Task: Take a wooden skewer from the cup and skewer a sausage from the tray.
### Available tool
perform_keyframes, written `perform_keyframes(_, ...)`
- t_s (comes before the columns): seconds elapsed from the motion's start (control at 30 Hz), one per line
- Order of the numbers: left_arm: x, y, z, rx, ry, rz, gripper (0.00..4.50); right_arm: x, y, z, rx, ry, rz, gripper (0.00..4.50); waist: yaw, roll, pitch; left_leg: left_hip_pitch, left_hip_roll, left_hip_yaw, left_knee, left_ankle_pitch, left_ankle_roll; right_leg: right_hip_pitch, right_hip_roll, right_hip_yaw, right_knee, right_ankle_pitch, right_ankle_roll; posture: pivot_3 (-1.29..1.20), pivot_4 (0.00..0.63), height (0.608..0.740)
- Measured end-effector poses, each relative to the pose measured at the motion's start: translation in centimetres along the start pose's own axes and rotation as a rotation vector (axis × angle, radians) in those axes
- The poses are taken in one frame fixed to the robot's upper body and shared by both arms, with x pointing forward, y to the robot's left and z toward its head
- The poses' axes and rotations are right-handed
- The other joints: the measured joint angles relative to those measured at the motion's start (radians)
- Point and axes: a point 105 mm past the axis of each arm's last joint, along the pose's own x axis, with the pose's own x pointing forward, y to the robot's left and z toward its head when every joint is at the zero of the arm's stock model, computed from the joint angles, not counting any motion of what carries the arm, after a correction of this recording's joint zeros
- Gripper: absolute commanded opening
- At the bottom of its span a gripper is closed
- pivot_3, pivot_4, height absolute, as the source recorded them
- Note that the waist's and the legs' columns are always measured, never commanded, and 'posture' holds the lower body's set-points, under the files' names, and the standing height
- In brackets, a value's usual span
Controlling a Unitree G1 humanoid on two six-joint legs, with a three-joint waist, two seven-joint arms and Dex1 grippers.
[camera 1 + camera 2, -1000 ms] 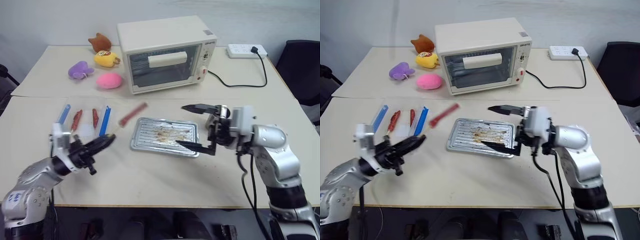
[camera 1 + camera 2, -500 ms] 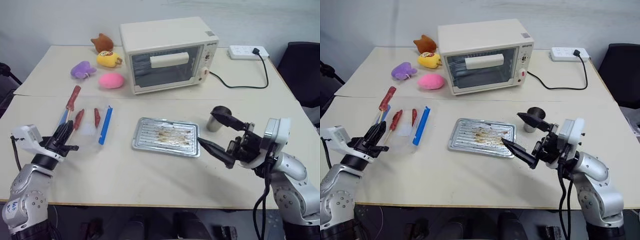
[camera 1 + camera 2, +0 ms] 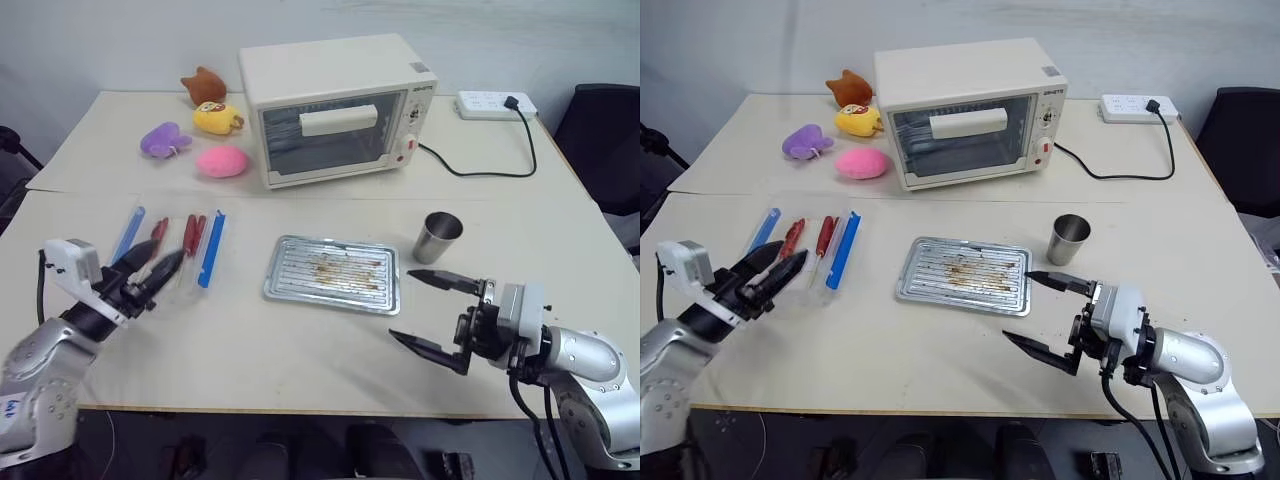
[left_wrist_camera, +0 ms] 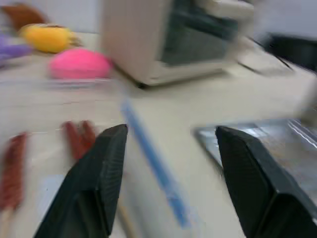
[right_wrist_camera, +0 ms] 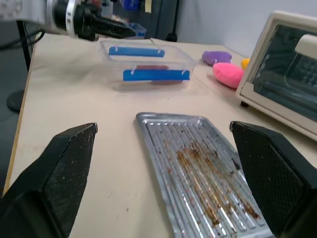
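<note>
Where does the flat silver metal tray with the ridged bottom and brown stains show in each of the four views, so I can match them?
Left eye view: silver metal tray mid-table, below the toaster oven.
Right eye view: tray mid-table, same spot.
Left wrist view: its blurred rim beside one pincer finger.
Right wrist view: tray between the pincer's two fingers.
Shared landmark: cream toaster oven, in all four views.

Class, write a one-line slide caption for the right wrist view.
Open right gripper frames the stained silver tray, with the clear plastic tray beyond.
</note>
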Motion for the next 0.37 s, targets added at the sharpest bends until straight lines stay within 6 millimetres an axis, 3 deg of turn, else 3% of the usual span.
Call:
perform_keyframes(0.13, -0.9, -2.8, -0.9, 0.076, 0.112, -0.217, 3.56, -0.9, 0.9, -0.9, 0.011, 0.043, 0.034, 4.50, -0.001, 0.001, 0.000, 0.001, 0.000, 0.000, -0.002, 0.000, 0.000, 0.000, 0.000, 0.000, -0.001, 0.000, 0.000, 0.00, 0.150, 0.740)
perform_keyframes(0.27, -1.7, -5.2, -4.8, 0.120, 0.246, -0.333, 3.56, -1.9, 1.6, -2.9, 0.027, 0.098, 0.030, 4.50, 0.000, 0.001, 0.000, 0.002, 0.000, 0.000, -0.003, 0.000, 0.000, 0.002, 0.000, 0.000, -0.003, 0.000, 0.000, 0.00, 0.150, 0.740)
perform_keyframes(0.37, -1.6, -5.1, -7.2, 0.172, 0.281, -0.287, 3.56, -2.4, 1.7, -4.0, 0.016, 0.117, -0.010, 4.50, 0.002, 0.000, 0.000, 0.002, 0.000, 0.000, -0.003, 0.000, 0.001, 0.002, 0.000, 0.000, -0.002, 0.000, 0.000, 0.00, 0.150, 0.740)
